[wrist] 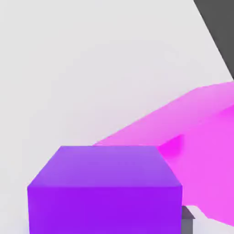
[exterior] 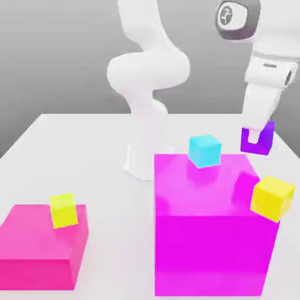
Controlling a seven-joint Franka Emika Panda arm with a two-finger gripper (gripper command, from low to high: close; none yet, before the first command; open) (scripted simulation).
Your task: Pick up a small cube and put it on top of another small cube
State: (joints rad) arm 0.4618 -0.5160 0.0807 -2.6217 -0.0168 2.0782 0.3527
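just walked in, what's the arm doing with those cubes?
The Panda's gripper is shut on the small purple cube and holds it in the air, off the white table, at the exterior view's right. A cyan cube sits on top of the big magenta block, a yellow cube is at that block's right edge, and another yellow cube rests on the low magenta block. No cube is stacked on another cube yet.

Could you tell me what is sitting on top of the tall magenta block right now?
A cyan cube rests on the tall magenta block near its back edge. A yellow cube sits tilted at its corner on the exterior view's right. Whatever lies behind the block is covered.
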